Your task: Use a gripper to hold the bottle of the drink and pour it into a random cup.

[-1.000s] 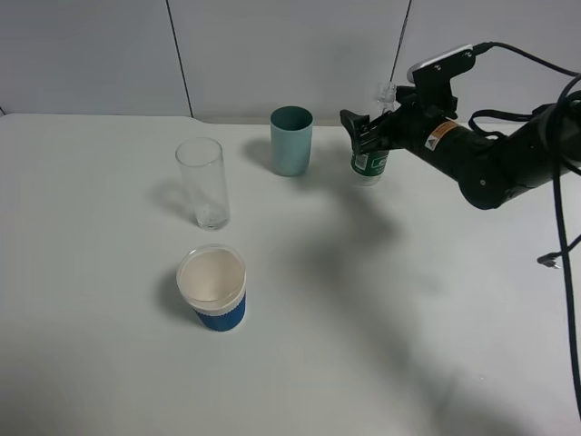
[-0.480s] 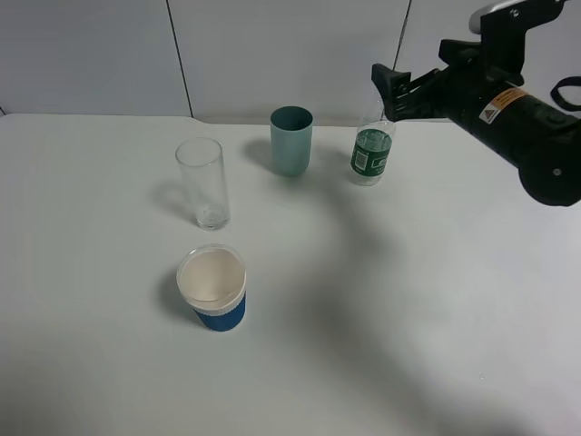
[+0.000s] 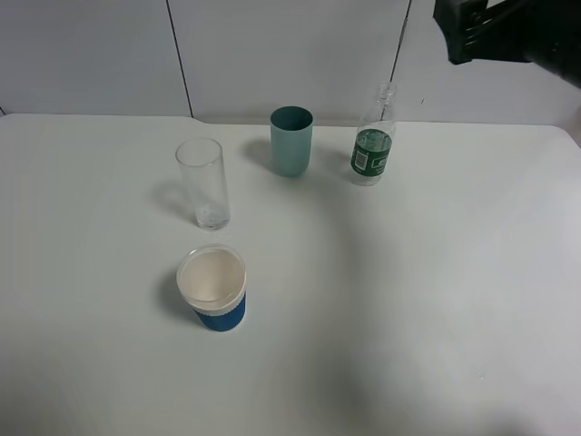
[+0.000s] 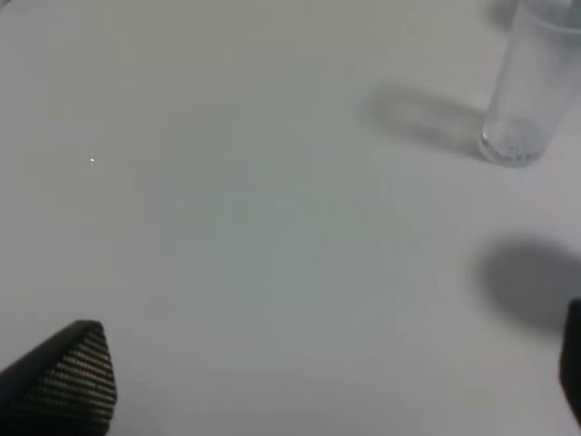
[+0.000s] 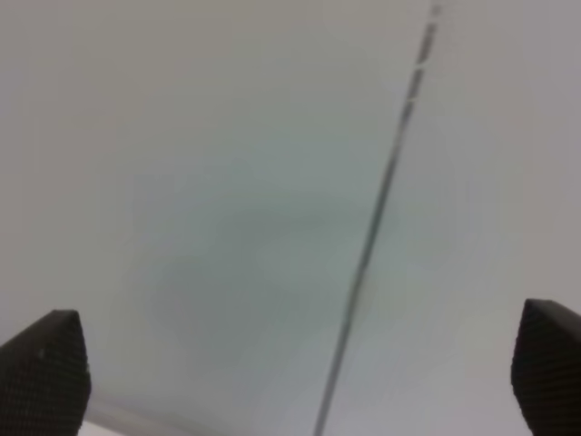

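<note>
The bottle (image 3: 373, 138) stands upright at the back of the tabletop (image 3: 436, 300), right of the cup (image 3: 291, 140); its green label's white print is too small to read. Only the left wrist view shows the left gripper (image 4: 300, 381), spread wide near the glass (image 4: 526, 86). The right gripper (image 5: 300, 372), jaws apart and empty, faces the wall (image 5: 227, 182).

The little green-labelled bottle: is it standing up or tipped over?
Upright. The bottle stands on its base on the white table, neck pointing up, beside the teal cup; nothing grips it.
</note>
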Robot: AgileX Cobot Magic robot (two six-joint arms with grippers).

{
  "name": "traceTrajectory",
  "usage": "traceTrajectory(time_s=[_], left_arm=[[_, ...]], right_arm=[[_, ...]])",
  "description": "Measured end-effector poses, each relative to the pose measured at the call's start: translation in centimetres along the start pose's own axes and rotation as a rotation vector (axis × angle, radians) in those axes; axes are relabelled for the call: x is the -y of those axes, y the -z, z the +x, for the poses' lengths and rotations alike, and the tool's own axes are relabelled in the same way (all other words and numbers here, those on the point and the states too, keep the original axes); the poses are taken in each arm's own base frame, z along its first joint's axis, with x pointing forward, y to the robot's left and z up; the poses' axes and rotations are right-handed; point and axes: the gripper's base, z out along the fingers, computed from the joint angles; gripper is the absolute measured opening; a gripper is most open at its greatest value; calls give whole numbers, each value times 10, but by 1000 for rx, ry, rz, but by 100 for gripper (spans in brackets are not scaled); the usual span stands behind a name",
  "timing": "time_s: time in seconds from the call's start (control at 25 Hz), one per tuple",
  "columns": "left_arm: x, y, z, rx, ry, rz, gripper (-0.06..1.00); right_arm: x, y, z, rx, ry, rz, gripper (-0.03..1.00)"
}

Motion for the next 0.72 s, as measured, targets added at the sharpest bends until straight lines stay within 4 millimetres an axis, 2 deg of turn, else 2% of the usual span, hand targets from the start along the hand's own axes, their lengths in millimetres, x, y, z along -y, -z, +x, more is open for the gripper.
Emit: traceTrajectory(time_s=[0.4, 0.72], left_arm=[[0, 0, 0, 0, 0, 0, 99], [0, 0, 0, 0, 0, 0, 99]], right_arm=[[24, 58, -45, -18, 15, 98, 92], [27, 98, -57, -109, 15, 127, 92]])
